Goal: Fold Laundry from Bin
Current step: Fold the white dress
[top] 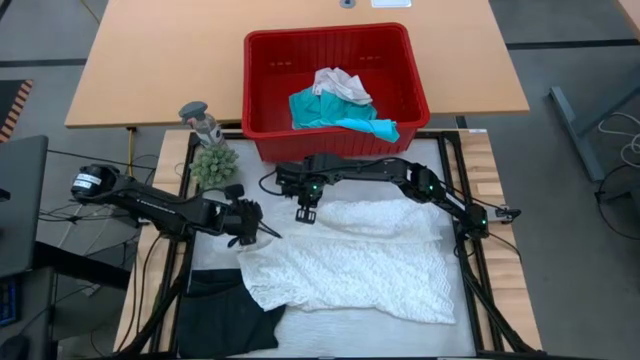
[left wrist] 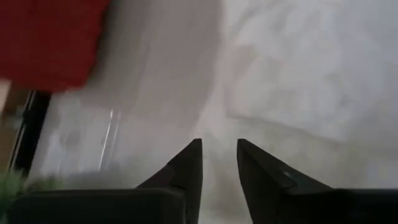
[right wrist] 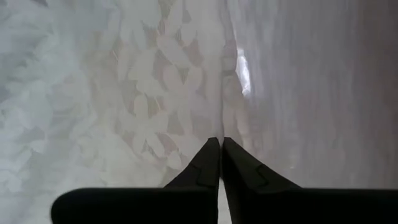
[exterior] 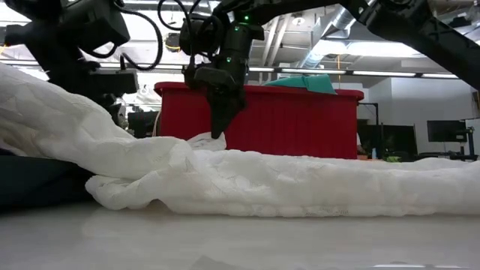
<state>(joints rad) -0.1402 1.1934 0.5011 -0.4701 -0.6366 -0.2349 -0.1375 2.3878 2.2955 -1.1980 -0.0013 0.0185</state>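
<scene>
A white lacy garment (top: 350,265) lies spread on the table, bunched along its far edge. My right gripper (top: 305,213) points down at the garment's far left corner, fingers shut. My left gripper (top: 268,233) hovers open at the garment's left edge, nothing between its fingers (left wrist: 186,163). A black garment (top: 225,310) lies at the near left, partly under the white one. The red bin (top: 330,35) stands behind, with a teal garment (top: 330,112) and a white one (top: 340,85) inside. My right gripper (right wrist: 219,142) meets the white garment at its far left edge (right wrist: 211,121), fingertips together, coming from above and pointing steeply down. In the low view the cloth rises in a small bump (exterior: 204,140) up to the fingertips. The rest lies slack on the table.
A small green plant (top: 213,163) and a clear spray bottle with a grey head (top: 200,120) stand at the table's far left, close to my left arm. The bin's near wall (exterior: 300,120) stands right behind my right gripper. A wooden desk (top: 150,60) lies beyond the bin.
</scene>
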